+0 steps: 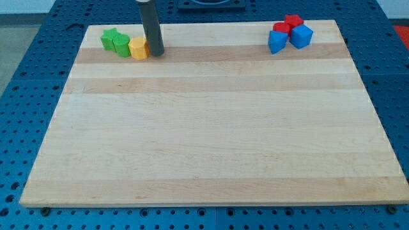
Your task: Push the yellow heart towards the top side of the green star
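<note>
The near and middle areas of the wooden worktop (pixel 211 128) carry no blocks. All items lie along the edge at the view's top.

At the view's top left, three blocks form a short row. From left to right: the green star (pixel 110 38), a green block (pixel 121 44) of rounded shape, and the yellow heart (pixel 137 48). Each touches its neighbour. The yellow heart lies at the right end of the row, not at the star's top side.

The tool is a plain dark rod that holds nothing. My tip (pixel 155 53) rests on the worktop just right of the yellow heart, touching or nearly touching it.

At the view's top right lies a separate cluster: a blue block (pixel 277 42), a blue cube (pixel 301 36), a red block (pixel 282 27) and a red star (pixel 293 21).
</note>
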Robot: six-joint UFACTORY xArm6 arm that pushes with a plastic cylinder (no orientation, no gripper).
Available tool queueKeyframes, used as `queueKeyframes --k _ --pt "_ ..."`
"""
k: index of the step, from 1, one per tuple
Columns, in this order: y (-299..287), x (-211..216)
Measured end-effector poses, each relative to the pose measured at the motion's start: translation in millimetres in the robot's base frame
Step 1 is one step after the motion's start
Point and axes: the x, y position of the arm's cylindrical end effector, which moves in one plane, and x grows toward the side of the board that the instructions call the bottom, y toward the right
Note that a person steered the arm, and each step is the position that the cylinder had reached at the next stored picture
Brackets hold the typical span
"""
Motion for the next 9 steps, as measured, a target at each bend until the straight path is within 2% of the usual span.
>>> queueKeyframes --k 2,4,6,7,8,9 --pt "7 -5" --pt "11 -42" --pt "-56 -43" --pt "-50 -52" --pt "-39 -88" --pt "-44 -92"
